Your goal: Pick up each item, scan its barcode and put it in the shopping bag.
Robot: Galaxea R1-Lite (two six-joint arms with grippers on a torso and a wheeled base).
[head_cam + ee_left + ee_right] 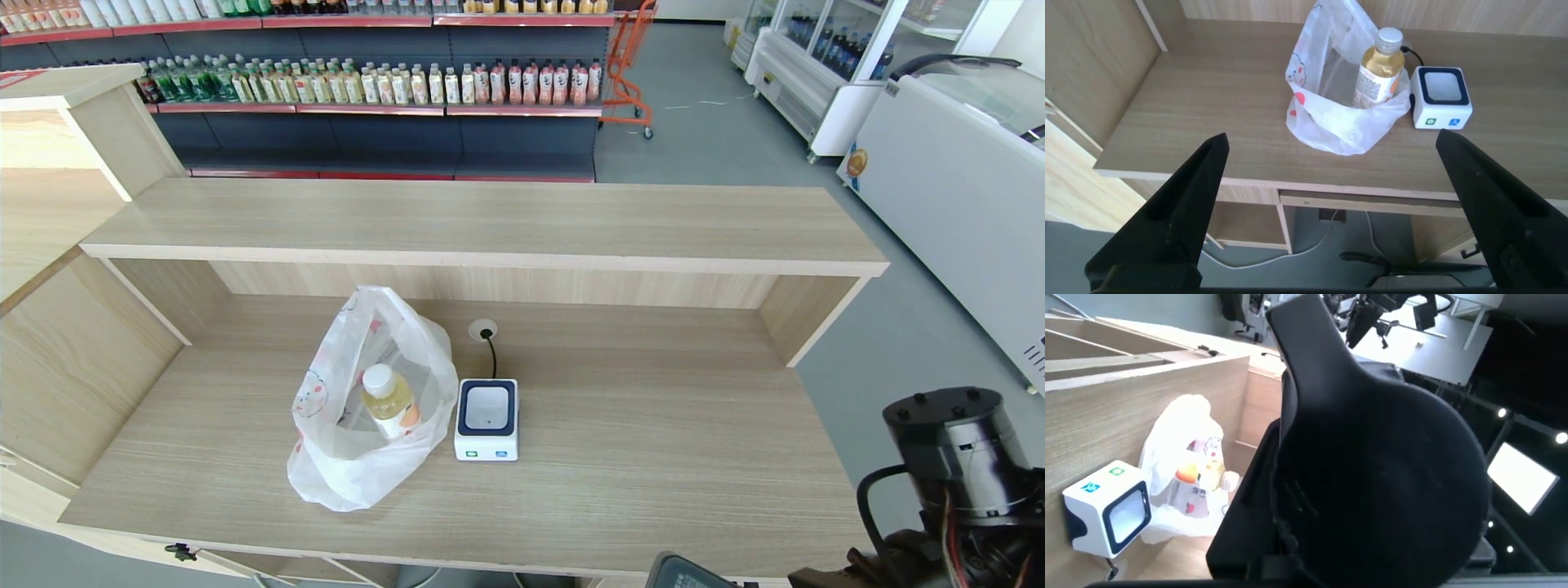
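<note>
Where my left gripper hangs: out in front of the counter's near edge, off the wood, fingers spread wide with nothing between them.
My right gripper: a dark housing close against its own camera; it is partly closed, most likely on something.
Bottle: standing inside the shopping bag, white cap up, pale yellow drink, white label with an orange patch.
Bottle label print: too small for me to read.
Shopping bag: thin translucent white plastic on the counter, mouth open upward, small pink and red cartoon prints on its side; no words that I can make out.
Scanner: white box with a dark blue frame round its window, just to the right of the bag and touching or nearly touching it.
Scanner markings: one green and one blue square on its front face, too small to read.
Cable: black, running from the scanner's back into a round grommet.
Counter: light wood, raised ledge behind.
Shelves: rows of drink bottles across the aisle.
</note>
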